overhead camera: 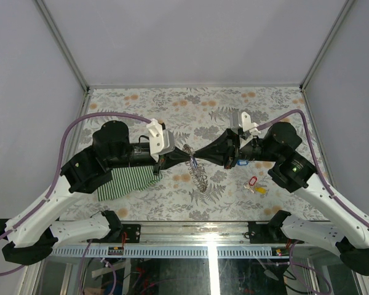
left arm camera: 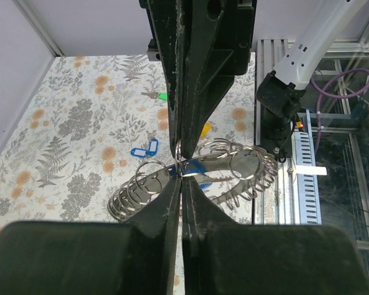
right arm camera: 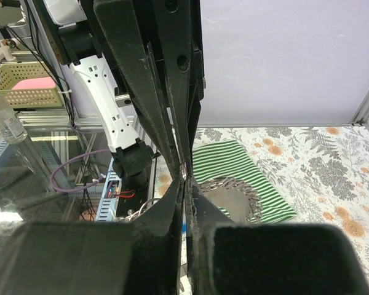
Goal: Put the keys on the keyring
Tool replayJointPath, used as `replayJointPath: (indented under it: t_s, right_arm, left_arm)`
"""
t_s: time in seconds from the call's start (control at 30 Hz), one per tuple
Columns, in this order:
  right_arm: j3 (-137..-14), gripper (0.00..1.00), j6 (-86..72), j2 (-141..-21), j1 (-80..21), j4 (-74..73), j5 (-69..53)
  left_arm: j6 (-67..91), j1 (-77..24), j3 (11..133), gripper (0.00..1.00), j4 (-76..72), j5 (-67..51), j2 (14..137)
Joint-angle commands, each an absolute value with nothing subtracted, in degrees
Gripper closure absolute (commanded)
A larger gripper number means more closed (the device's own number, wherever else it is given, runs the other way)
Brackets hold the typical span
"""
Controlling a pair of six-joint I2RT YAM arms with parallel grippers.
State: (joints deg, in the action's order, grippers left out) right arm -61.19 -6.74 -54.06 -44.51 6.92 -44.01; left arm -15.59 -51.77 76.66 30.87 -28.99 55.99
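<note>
Left claw (left arm camera: 181, 178) is pinching the keyring (left arm camera: 130, 198) above mid-tabletop (overhead camera: 264, 110), right claw (left arm camera: 179, 153) is pressing together tip-to-tip against it, ring is dangling below both, and loose keys (overhead camera: 252, 181) are lying rightward, nearer the right arm.

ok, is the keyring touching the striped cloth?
Apart. Top view: patterned table shows between the keyring and the striped cloth.

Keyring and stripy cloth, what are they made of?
The keyring looks like thin shiny metal: silvery wire loops that glint. The stripy cloth seems soft matte fabric, probably woven: it lies flat and limp, with no shine.
</note>
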Motion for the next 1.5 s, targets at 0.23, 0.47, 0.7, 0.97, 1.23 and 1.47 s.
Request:
replayJointPath:
  t_s: [0.23, 0.47, 0.7, 0.97, 1.23, 1.47]
  right_arm:
    - [-59.75, 1.0, -11.23, -50.9, -44.81, 17.46, -42.01]
    - [-56.86, 1.0, -16.89, -50.39, -44.82, 25.81, -41.54]
    - [-55.3, 1.0, -20.14, -50.29, -44.78, 30.94, -39.56]
    - [-53.52, 1.0, -22.37, -49.71, -44.78, 33.94, -36.29]
    - [-53.55, 1.0, -21.74, -49.07, -44.78, 30.47, -32.13]
    - [-54.93, 1.0, -21.66, -50.32, -44.8, 27.24, -32.03]
  left_arm:
    - [-14.68, -52.17, 76.05, 1.0, 25.27, -26.59, 55.15]
    - [-14.59, -52.13, 75.97, 1.0, 24.97, -26.61, 55.09]
    - [-14.15, -52.13, 75.71, 1.0, 24.58, -26.93, 54.65]
    - [-13.55, -52.16, 75.54, 1.0, 23.95, -26.93, 54.06]
    - [-13.3, -52.17, 75.06, 1.0, 23.56, -26.47, 53.19]
    - [-13.57, -52.16, 74.94, 0.99, 23.92, -26.3, 53.01]
